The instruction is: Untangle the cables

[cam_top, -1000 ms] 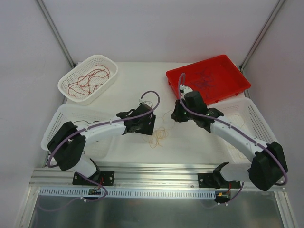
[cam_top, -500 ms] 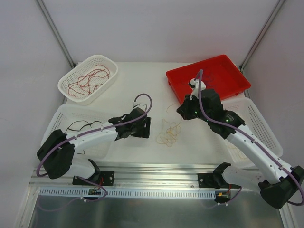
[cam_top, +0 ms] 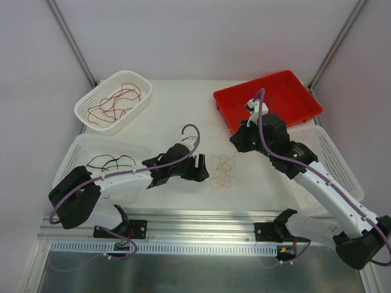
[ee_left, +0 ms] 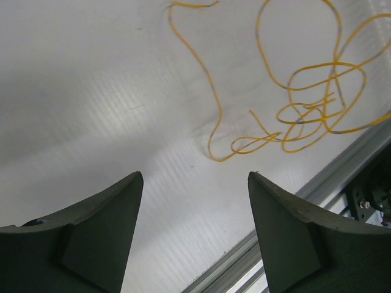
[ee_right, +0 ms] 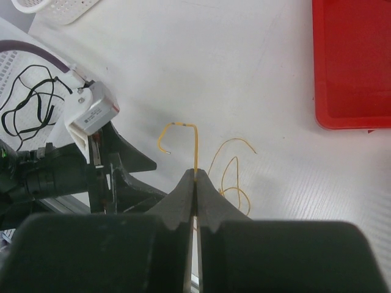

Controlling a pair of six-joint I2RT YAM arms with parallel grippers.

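A thin yellow cable (cam_top: 223, 166) lies in loose loops on the white table between the arms. My right gripper (ee_right: 195, 174) is shut on one end of it, and a short hooked piece of the cable (ee_right: 195, 141) sticks out past the tips; in the top view this gripper (cam_top: 234, 141) hangs just above and right of the loops. My left gripper (cam_top: 204, 170) is open and low over the table just left of the loops. In the left wrist view the left gripper (ee_left: 194, 177) holds nothing, and the yellow cable (ee_left: 305, 110) lies ahead and to the right.
A white basket (cam_top: 91, 119) at the back left holds a red cable (cam_top: 113, 101). A long basket (cam_top: 73, 152) at the left holds a black cable (cam_top: 110, 163). A red tray (cam_top: 293, 85) stands at the back right, another white basket (cam_top: 333, 155) at the right. The metal front rail (cam_top: 201, 232) is close.
The right gripper has pulled back and up toward the red tray, drawing the yellow cable out. The left gripper has opened a little wider and moved right toward the front edge.
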